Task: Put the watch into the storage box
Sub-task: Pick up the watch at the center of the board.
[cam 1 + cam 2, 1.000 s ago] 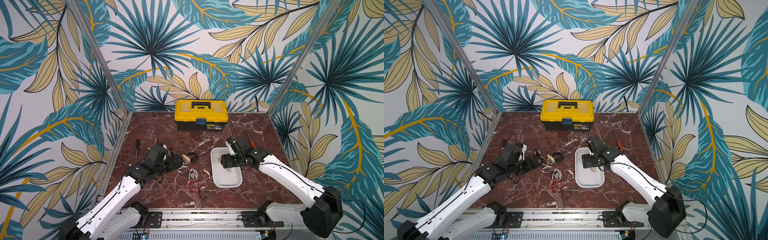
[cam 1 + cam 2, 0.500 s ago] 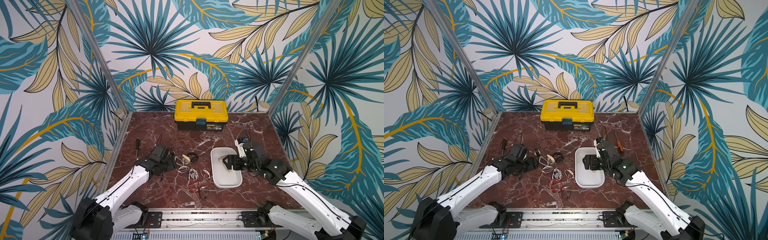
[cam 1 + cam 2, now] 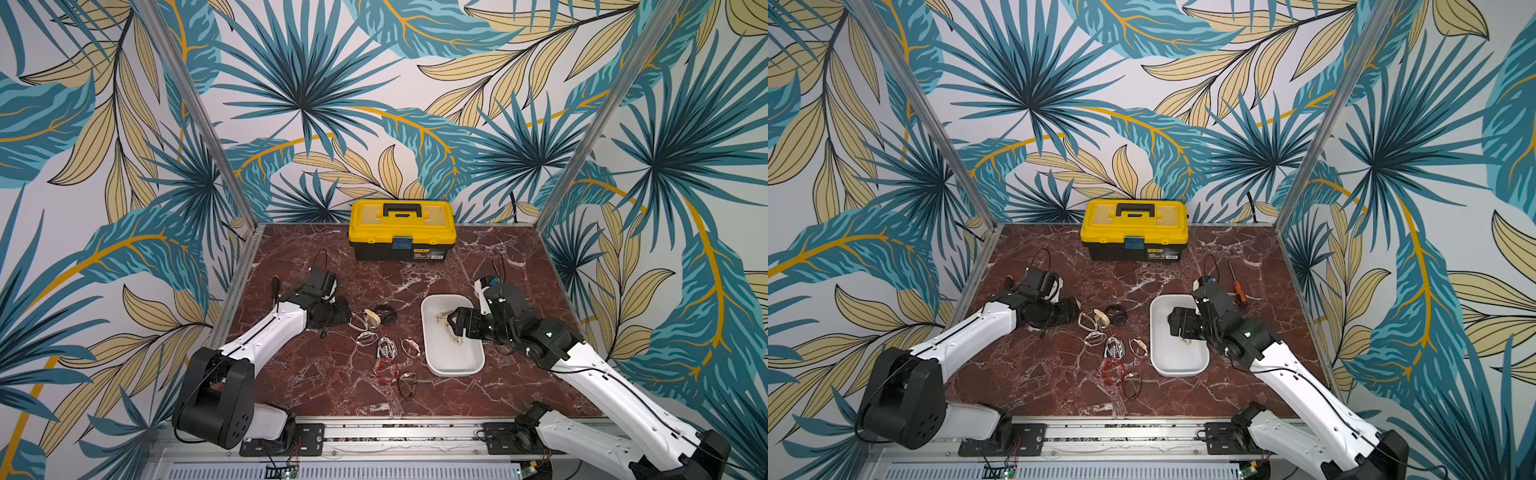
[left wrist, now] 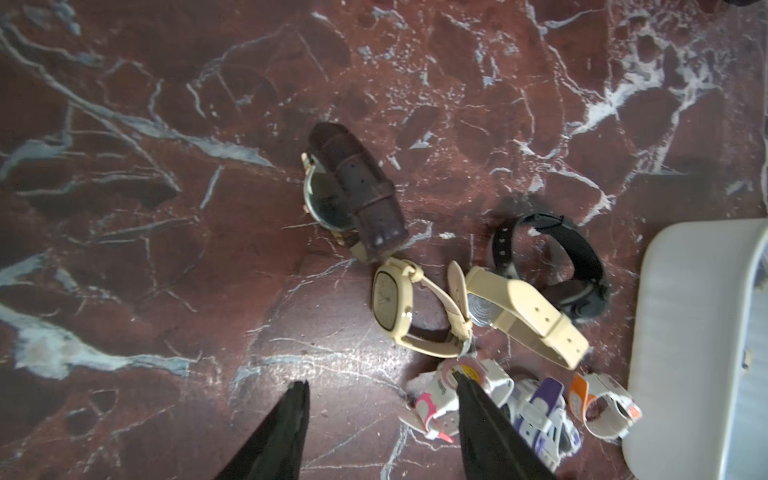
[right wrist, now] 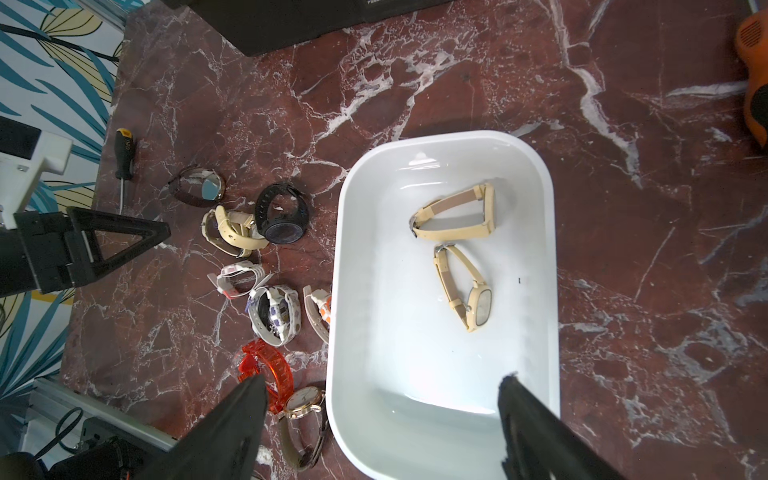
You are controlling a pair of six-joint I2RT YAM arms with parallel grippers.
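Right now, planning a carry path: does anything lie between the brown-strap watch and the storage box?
Yes: the black watch and two cream watches lie on the table between the brown-strap watch and the storage box. Nothing visible stands above them.

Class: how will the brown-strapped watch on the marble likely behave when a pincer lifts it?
The brown-strapped watch probably keeps its shape: its strap holds a rounded loop over the case. The round metal-rimmed case likely outweighs the strap, so it may swing when lifted by the strap. The shiny glass face looks slippery; the strap seems the safer hold.
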